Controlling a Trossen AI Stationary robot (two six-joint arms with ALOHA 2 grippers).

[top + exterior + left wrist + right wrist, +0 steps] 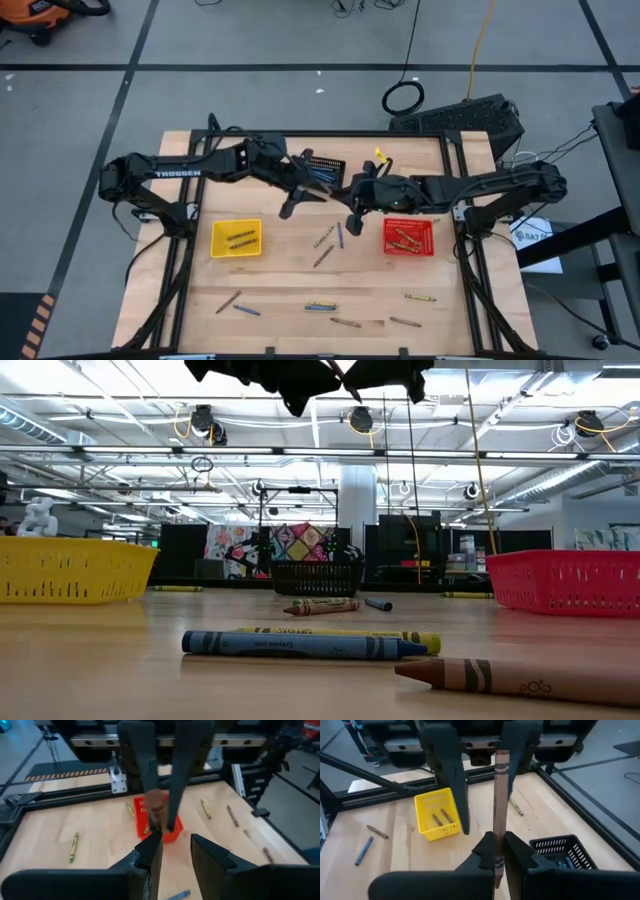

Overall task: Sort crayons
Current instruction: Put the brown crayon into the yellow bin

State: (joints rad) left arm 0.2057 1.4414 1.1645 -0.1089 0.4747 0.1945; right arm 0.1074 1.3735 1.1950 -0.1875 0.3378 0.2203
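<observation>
Brown crayon [500, 810] stands pinched at its lower end in the right gripper [496, 851], seen in the centre of the right wrist frame; the left gripper [172, 852] faces it, its jaws spread and holding nothing, which looks like a handover from right arm to left. Both meet mid-air above the middle of the table [280, 282], as the high view shows. Room is tight between the two sets of fingers, so the right arm probably has to draw straight back. The red basket [409, 237] lies right of centre, near the holding gripper. The yellow basket [236, 238] sits left of centre and the black basket [326, 170] above centre. Loose crayons [322, 307] lie scattered toward the lower edge, well apart from the baskets.
</observation>
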